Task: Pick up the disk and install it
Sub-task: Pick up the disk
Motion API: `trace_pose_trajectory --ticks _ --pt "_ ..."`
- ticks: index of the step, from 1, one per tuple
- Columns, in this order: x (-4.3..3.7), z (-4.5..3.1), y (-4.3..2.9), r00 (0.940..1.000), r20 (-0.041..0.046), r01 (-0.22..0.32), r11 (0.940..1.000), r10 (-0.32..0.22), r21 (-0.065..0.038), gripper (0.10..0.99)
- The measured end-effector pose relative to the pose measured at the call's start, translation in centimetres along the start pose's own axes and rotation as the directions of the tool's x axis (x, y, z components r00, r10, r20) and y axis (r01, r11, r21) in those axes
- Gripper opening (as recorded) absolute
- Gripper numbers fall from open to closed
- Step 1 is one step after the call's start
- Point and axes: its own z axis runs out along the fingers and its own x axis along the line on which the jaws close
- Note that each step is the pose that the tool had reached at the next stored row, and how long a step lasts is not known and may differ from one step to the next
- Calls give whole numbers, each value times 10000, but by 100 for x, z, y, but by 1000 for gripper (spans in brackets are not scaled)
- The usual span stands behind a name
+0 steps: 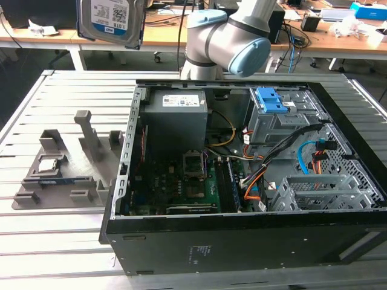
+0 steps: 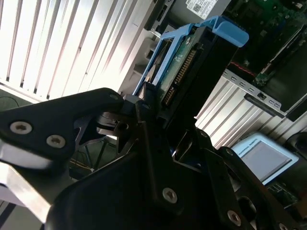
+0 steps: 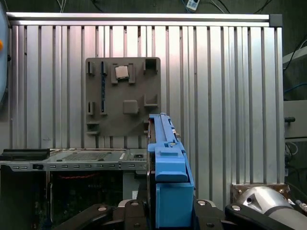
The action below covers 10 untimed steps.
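Now the hand pinches the disk by one end, its long axis running straight out from the grip, high above the bench; in the exterior view the open case lies at four o'clock.

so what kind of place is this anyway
Probably a robotics lab or electronics workshop: an open computer case on a slotted aluminium table, cluttered wooden benches with cables behind, and a robot arm holding the disk.
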Motion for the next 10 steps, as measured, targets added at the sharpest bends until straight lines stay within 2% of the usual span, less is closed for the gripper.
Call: trace_pose_trajectory --ticks 6,10 --pt "-5 -12 -370 10000 0 -2 10000 2 1 365" --pt "-8 -17 -527 10000 0 -2 10000 2 0 365"
